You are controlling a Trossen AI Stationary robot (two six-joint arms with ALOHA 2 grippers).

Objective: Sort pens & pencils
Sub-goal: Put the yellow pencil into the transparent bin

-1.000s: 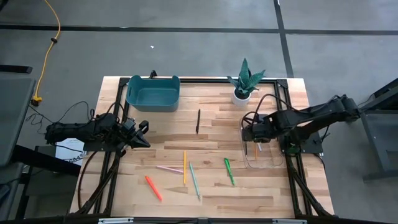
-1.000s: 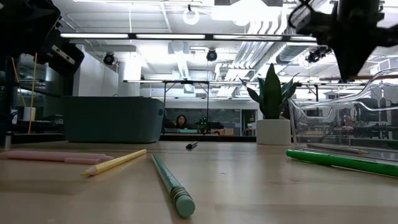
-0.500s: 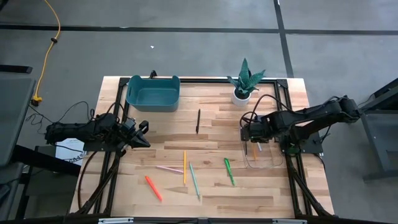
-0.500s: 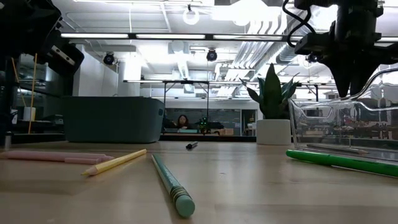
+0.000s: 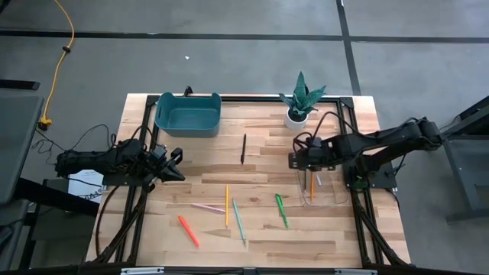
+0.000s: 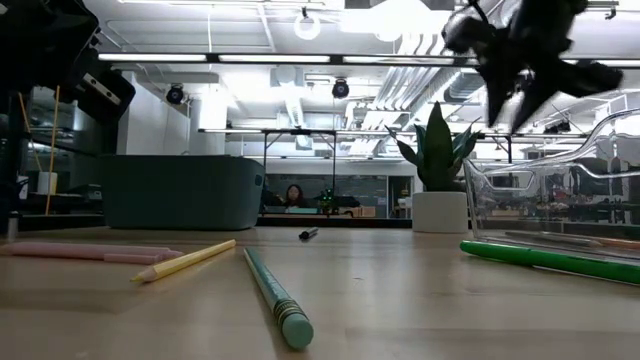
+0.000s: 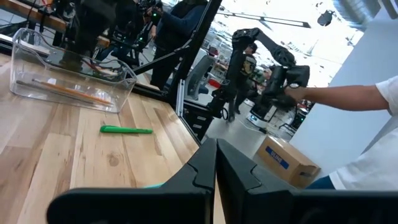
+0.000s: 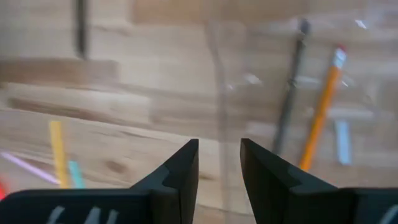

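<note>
Wooden table [image 5: 260, 237], seen from above and from the level of its top. Clear tray [image 5: 325, 191], right side of the table: holds an orange pencil [image 8: 320, 118] and a dark brown pencil [image 8: 289, 93] lying side by side on its floor. Right gripper [image 5: 293, 160]: empty, fingers spread apart, hanging above the table just beside the tray's left wall; neither finger touches a pencil. Left gripper [image 5: 177, 164]: fingers pressed together, nothing between them, waiting above the table's left edge, in front of the teal bin [image 5: 188, 114]. Teal bin: back left of the table; contents not visible. Black pen [image 5: 244, 148]: alone at mid-table, between the bin and the tray, lying roughly front to back. Yellow pencil [image 5: 227, 205] and teal-blue pencil [image 5: 239, 221]: close together toward the front, the yellow one to the left. Pale pink pen [image 5: 208, 207]: just left of the yellow pencil, lying nearly crosswise to it. Red-orange pen [image 5: 188, 231]: farthest left and nearest the front edge, set on a diagonal. Bright green pen [image 5: 281, 210]: front right, near the tray's left wall but outside it. Potted plant [image 5: 299, 103]: white pot, back of the table, behind the tray. A person's outstretched arm [image 7: 339, 96] shows in the room beyond the table.
</note>
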